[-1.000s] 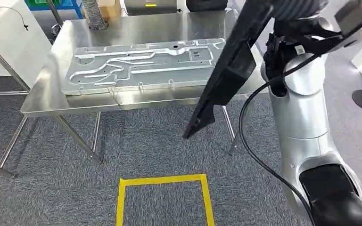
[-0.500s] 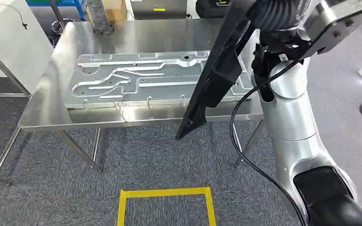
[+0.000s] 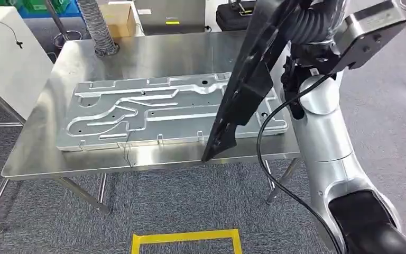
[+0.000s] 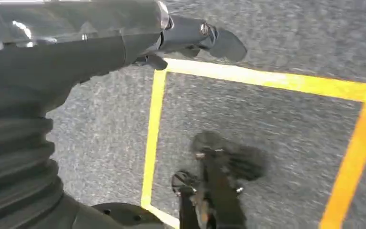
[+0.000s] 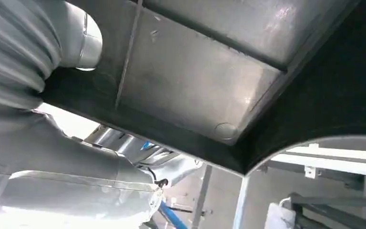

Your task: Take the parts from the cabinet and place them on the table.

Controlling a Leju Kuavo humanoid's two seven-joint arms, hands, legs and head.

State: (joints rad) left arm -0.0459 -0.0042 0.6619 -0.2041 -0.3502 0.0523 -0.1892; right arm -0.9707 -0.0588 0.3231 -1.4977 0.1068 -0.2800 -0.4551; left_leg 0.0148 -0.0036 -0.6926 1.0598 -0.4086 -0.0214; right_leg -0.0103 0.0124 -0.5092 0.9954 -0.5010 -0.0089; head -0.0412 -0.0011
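A long black plastic part hangs slanted in front of me, its lower tip over the front edge of the steel table. My right arm reaches up at the right, and its hand grips the part's upper end; the black part spreads across the right wrist view and hides the fingers. A large silver stamped metal plate lies flat on the table. My left hand hangs at my side above the carpet, fingers apart, holding nothing.
A yellow tape square marks the grey carpet before the table. A white cabinet stands at the left. A ribbed hose stands on the table's back left corner; a cardboard box and a black case lie behind the table.
The whole picture has shifted: the camera has moved closer to the table, which now sits lower and larger. The black part's lower tip now lies over the table's front edge.
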